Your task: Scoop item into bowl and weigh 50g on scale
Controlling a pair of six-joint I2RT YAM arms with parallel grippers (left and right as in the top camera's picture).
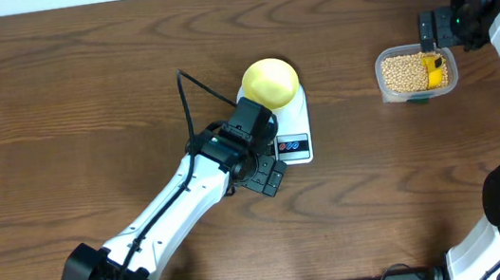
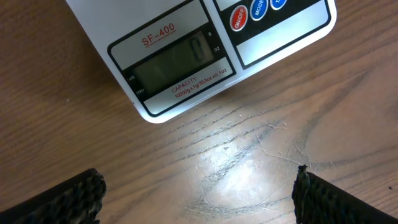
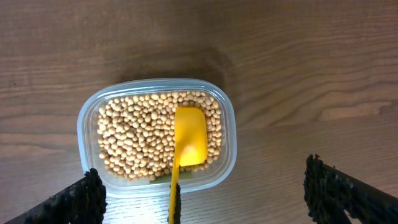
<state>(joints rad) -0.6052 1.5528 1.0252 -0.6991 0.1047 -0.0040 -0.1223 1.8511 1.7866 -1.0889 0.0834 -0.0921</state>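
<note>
The right gripper (image 3: 202,186) hangs over the clear tub (image 3: 84,127) with its jaws spread as wide as they go and nothing between them; directly under it the yellow scoop (image 3: 189,143) lies blade-down on the beans (image 3: 134,137), its handle sticking up inside the tub's near rim and between the two fingers. The step in hand looks like taking up that scoop; the gripper should come straight down and close on the handle, not the blade, high enough that the pads clear the rim; a light tub like this will probably slide or tip if the fingers catch its wall. Once the scoop is held, shallow part-loads seem wiser than heaped ones, since round beans roll off easily and the target is a set weight.

The left gripper (image 2: 196,190) is equally wide open and empty, low over the counter (image 1: 81,84) just in front of the scale (image 2: 124,18), apart from it; the display (image 2: 177,65) appears to read zero; it should keep off the platform so the reading holds true. The pale yellow bowl (image 1: 270,82) sits on the scale's far end, well apart from the tub; no beans are visible in it from above.
</note>
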